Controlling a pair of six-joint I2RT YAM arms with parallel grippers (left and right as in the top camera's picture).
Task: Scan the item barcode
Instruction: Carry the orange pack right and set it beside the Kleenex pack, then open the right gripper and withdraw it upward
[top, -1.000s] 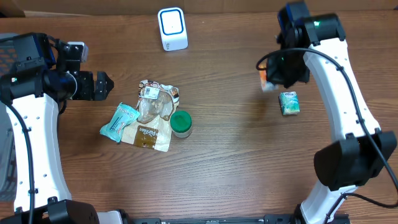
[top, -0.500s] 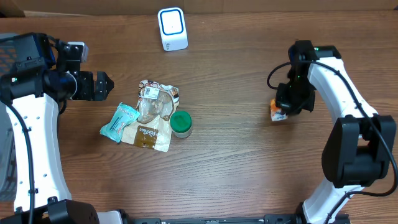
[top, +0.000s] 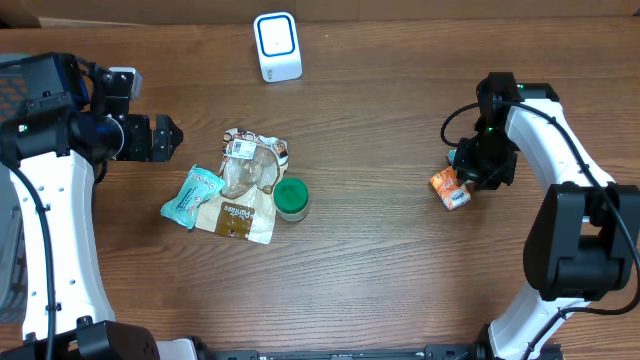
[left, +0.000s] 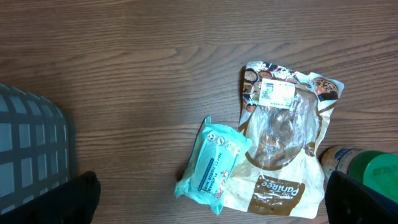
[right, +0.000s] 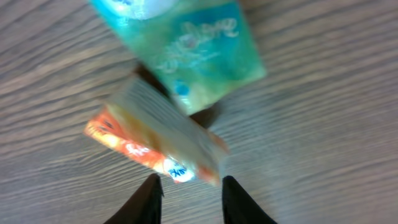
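Note:
An orange snack box (top: 449, 187) lies tilted on the table at the right, blurred and close in the right wrist view (right: 155, 140). My right gripper (top: 470, 174) hovers just over it, its dark fingers (right: 149, 199) parted and the box beyond their tips, not pinched. A teal box (right: 193, 43) lies right behind the orange one, mostly hidden under my wrist from overhead. The white and blue scanner (top: 277, 45) stands at the back centre. My left gripper (top: 165, 137) is wide open at the far left, holding nothing (left: 210, 183).
A teal tissue pack (top: 190, 197), a clear bread bag (top: 245, 185) and a green-lidded jar (top: 291, 198) lie together left of centre. A grey basket (left: 31, 149) sits at the left edge.
My right arm brought the orange box down from the back right to the table beside the teal box, and its jaws have parted off it. The left arm has not moved.

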